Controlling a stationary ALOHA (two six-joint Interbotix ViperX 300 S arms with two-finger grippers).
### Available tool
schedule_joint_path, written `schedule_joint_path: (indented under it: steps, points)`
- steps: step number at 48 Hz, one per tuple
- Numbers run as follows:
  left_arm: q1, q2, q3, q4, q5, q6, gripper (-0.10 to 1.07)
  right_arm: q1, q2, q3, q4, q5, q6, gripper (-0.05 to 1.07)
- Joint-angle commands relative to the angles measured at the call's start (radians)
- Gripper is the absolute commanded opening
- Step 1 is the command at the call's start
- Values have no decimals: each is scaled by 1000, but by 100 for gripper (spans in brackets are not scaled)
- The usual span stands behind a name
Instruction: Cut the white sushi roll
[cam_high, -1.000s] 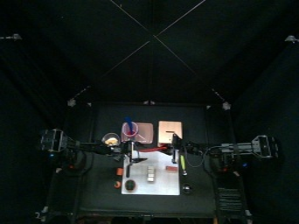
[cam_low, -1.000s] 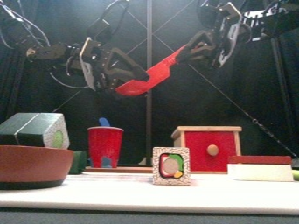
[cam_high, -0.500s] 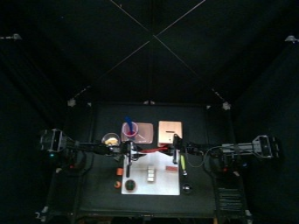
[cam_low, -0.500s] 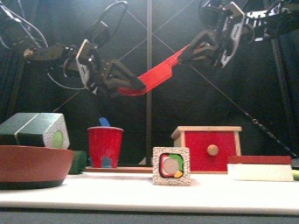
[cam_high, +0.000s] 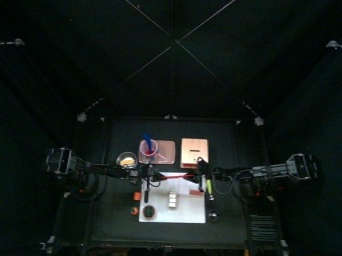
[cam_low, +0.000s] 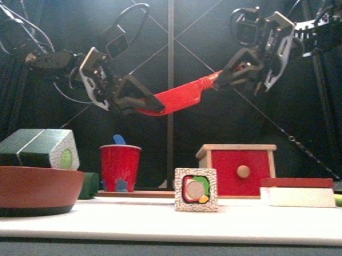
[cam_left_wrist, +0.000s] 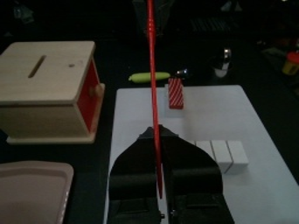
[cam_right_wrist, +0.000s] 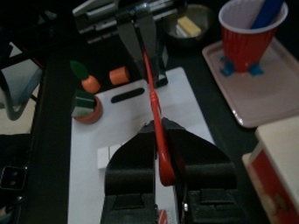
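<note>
A red toy knife (cam_low: 181, 93) hangs in the air between my two grippers. My left gripper (cam_low: 134, 103) is shut on its lower end, which shows edge-on as a thin red line in the left wrist view (cam_left_wrist: 153, 79). My right gripper (cam_low: 238, 74) is shut on its higher end (cam_right_wrist: 158, 131). The white sushi roll (cam_left_wrist: 222, 155) is a small pale piece on the white board (cam_left_wrist: 211, 109), below and beside my left gripper (cam_left_wrist: 156, 162). It also shows in the top view (cam_high: 150, 211).
A wooden box with a red front (cam_low: 238, 170) and a red cup (cam_low: 120, 166) stand at the back. A brown bowl (cam_low: 34, 188) and a dark roll piece (cam_low: 38, 148) are at the left. A white-rimmed roll piece (cam_low: 197, 190) stands in front.
The knife has tilted flatter and lower. My left gripper has moved a little left, and my right gripper has moved right and down. Both now hold the knife.
</note>
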Motion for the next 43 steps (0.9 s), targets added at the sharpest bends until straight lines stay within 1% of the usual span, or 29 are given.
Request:
schedule_joint_path:
  steps: [1, 4, 9, 18, 23, 25, 29, 32, 38, 43]
  points:
    - [2, -9, 2, -5, 95, 0, 23, 40, 15, 20, 80, 11, 3, 38]
    - [-3, -14, -2, -5, 155, 0, 23, 54, 35, 29, 123, 12, 3, 38]
    - [-8, -15, -5, -5, 201, 2, 23, 74, 75, 38, 172, 23, 2, 38]
    - [-37, -14, -2, -3, 209, 5, 23, 91, 158, 23, 216, 66, 2, 37]
    - [-55, -6, 0, -6, 207, 2, 23, 94, 189, 0, 218, 91, 0, 32]
    - [-60, -2, 0, -6, 207, 3, 23, 94, 196, -9, 210, 97, 0, 27]
    - [-64, 12, 6, -6, 186, 3, 23, 94, 199, -17, 199, 95, 0, 19]
    - [-66, 29, 17, -3, 135, 3, 23, 94, 199, -18, 193, 91, 0, 15]
    - [-77, 66, 38, -2, 14, 9, 23, 94, 201, -5, 169, 77, -3, 15]
    - [-81, 97, 41, 3, -31, 11, 23, 98, 201, 14, 132, 60, -3, 15]
